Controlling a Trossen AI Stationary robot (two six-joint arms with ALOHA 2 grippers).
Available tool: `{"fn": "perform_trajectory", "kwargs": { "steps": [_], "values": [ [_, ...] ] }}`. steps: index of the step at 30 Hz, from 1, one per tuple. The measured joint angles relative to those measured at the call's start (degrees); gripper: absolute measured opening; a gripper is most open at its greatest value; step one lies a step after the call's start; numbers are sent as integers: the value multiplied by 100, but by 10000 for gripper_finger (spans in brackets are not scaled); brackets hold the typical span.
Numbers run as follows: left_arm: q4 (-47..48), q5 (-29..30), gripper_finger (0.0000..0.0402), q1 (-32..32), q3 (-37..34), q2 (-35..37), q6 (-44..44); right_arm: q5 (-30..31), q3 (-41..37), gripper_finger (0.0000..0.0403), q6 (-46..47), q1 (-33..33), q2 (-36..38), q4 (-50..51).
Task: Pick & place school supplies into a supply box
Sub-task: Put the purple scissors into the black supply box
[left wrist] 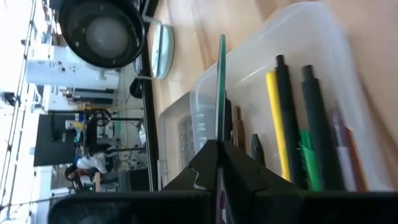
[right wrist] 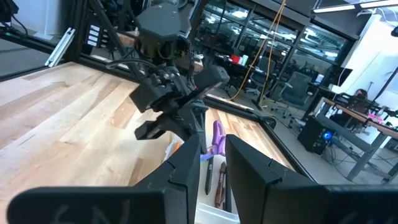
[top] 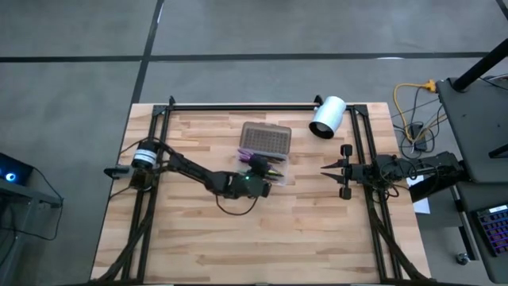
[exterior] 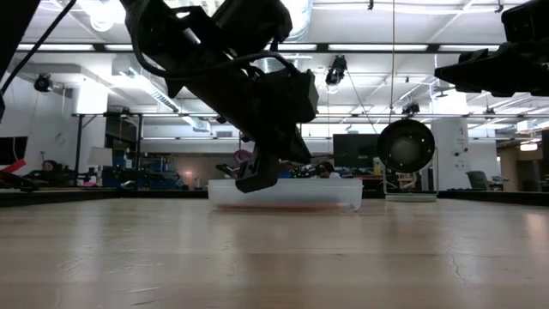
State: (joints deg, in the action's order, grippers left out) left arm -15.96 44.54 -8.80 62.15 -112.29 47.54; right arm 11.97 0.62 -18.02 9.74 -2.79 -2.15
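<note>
My left gripper (top: pixel 255 184) hovers at the near edge of the supply box, a clear case (left wrist: pixel 205 93) whose dotted grey-brown lid (top: pixel 266 139) lies open on the far side. It is shut on a thin, flat green strip (left wrist: pixel 220 87). Yellow (left wrist: pixel 273 118), black (left wrist: pixel 317 124), green and brown pens lie along the case floor. Purple-handled scissors (right wrist: pixel 217 138) rest at the case's left end (top: pixel 254 161). My right gripper (top: pixel 327 168) waits open near the table's right edge, facing the box. In the low view the left gripper (exterior: pixel 257 176) hangs just above the case (exterior: pixel 334 196). My left gripper pinches the green strip between its two fingers at the strip's near end (left wrist: pixel 219 138). The strip runs straight on past the fingertips, in line with the fingers. It is lifted clear, its free length stretching over the open case and the pens inside.
A white cylinder (top: pixel 327 117) with a dark opening (exterior: pixel 405 146) lies at the table's far right, beside the box. Black frame rails (top: pixel 238 106) run along the far, left and right sides. Bare wood (top: pixel 262 238) stretches toward the near edge.
</note>
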Motion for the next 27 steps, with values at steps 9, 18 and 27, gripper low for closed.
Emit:
{"fn": "perform_trajectory", "kwargs": {
  "steps": [9, 18, 27],
  "values": [
    [10, -12, 0, 55, -15, 2, -137, 2, 1, 68, 0, 0, 0, 0],
    [14, -11, 0, 55, -15, 2, -141, 1, 1, 68, 0, -1, 0, 0],
    [35, -10, 24, 55, -15, 2, -152, 2, 2, 68, 0, -2, 0, 1]
  ]
}}
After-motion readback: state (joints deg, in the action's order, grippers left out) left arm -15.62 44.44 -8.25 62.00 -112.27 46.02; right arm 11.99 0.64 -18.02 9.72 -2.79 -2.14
